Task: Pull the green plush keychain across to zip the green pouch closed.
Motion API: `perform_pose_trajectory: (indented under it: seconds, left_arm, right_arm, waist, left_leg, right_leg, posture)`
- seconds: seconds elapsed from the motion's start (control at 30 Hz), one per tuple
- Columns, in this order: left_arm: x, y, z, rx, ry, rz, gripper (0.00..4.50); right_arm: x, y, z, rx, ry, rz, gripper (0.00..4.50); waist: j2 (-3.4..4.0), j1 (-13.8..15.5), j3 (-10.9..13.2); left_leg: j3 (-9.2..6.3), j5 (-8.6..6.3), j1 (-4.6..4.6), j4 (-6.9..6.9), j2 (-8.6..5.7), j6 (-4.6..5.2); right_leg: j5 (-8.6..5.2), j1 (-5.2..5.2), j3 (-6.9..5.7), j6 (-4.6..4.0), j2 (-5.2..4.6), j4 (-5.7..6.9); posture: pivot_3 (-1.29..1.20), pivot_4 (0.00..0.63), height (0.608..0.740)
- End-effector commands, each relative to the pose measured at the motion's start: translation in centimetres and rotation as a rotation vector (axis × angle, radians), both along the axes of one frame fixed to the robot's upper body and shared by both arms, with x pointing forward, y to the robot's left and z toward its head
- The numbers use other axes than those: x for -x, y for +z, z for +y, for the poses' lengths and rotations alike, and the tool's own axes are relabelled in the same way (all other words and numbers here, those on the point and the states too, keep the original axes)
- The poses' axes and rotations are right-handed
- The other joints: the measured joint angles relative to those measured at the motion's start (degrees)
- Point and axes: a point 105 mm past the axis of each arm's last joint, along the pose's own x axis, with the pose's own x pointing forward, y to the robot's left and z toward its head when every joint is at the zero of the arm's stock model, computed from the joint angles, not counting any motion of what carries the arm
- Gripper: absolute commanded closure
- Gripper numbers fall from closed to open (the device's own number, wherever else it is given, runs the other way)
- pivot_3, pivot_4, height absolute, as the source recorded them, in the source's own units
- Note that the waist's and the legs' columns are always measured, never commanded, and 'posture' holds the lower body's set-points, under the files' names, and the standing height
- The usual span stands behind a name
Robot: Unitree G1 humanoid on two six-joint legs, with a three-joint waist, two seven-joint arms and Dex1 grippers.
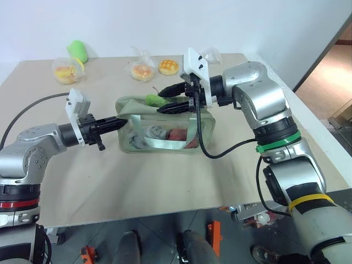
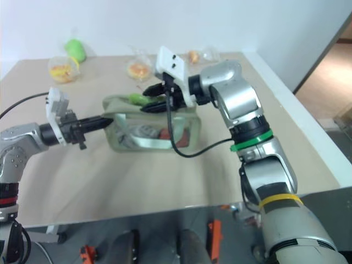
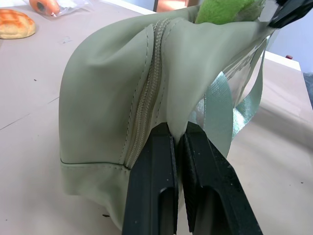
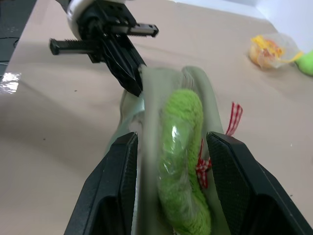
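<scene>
Green pouch (image 1: 165,129) sitting mid-table (image 1: 165,187), long side facing the camera, mint straps (image 1: 165,144) draped over the clear front panel, dark and red items visible inside.

Left gripper (image 1: 122,124) level, pointing right, fingers (image 3: 151,191) pressed together and pinching the fabric at the pouch's left end, right beside the zipper seam (image 3: 149,98). Fabric pulled up into a fold there.

Right gripper (image 1: 171,98) reaching in from the right, tilted slightly down, over the top of the pouch. Fingers (image 4: 117,181) partly spread, straddling the green plush keychain (image 4: 182,161); plush lying lengthwise between them along the zipper line, red-and-white cord (image 4: 234,117) trailing off one side. Cannot tell whether the pads actually touch the plush – visible gap on at least one side, so not calling it a grip.

Keychain on the top of the pouch, left of centre, close to the left gripper's pinch point.

At the back of the table: loose green plush (image 1: 78,50) far left, bagged buns (image 1: 67,70) next to it, another bagged bun (image 1: 143,70), bare bun (image 1: 168,66) by the right gripper's wrist
</scene>
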Motion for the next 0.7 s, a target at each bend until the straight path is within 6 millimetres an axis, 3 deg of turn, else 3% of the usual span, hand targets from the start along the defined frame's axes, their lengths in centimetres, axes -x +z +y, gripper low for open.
perform_pose_trajectory:
  seconds: [0.03, 0.27, 0.7]
  left_arm:
    - [0.37, 0.77, -0.26, -0.005, -0.01, -0.045, 4.5]
    - [0.25, 0.55, -0.25, -0.005, -0.006, -0.04, 4.5]
    - [-0.08, 0.42, -0.5, 0.001, -0.011, -0.037, 4.5]
  right_arm:
    - [-0.02, 1.89, 0.28, -0.026, -0.001, -0.053, 2.21]
    - [0.09, 2.46, 0.17, -0.046, 0.01, -0.062, 4.45]
    - [-0.08, 2.76, -0.42, -0.055, 0.004, -0.046, 4.45]
  waist:
    - [0.0, 0.0, 0.0]
    - [0.0, 0.0, 0.0]
    - [0.0, 0.0, 0.0]
  left_leg:
    - [0.0, 0.0, 0.0, 0.0, 0.0, 0.0]
    - [0.0, 0.0, 0.0, 0.0, 0.0, 0.0]
    - [0.0, 0.0, 0.0, 0.0, 0.0, 0.0]
  right_leg:
    - [0.0, 0.0, 0.0, 0.0, 0.0, 0.0]
    - [0.0, 0.0, 0.0, 0.0, 0.0, 0.0]
    - [0.0, 0.0, 0.0, 0.0, 0.0, 0.0]
  posture:
    - [0.0, 0.15, 0.74]
    - [0.0, 0.15, 0.74]
    - [0.0, 0.15, 0.74]
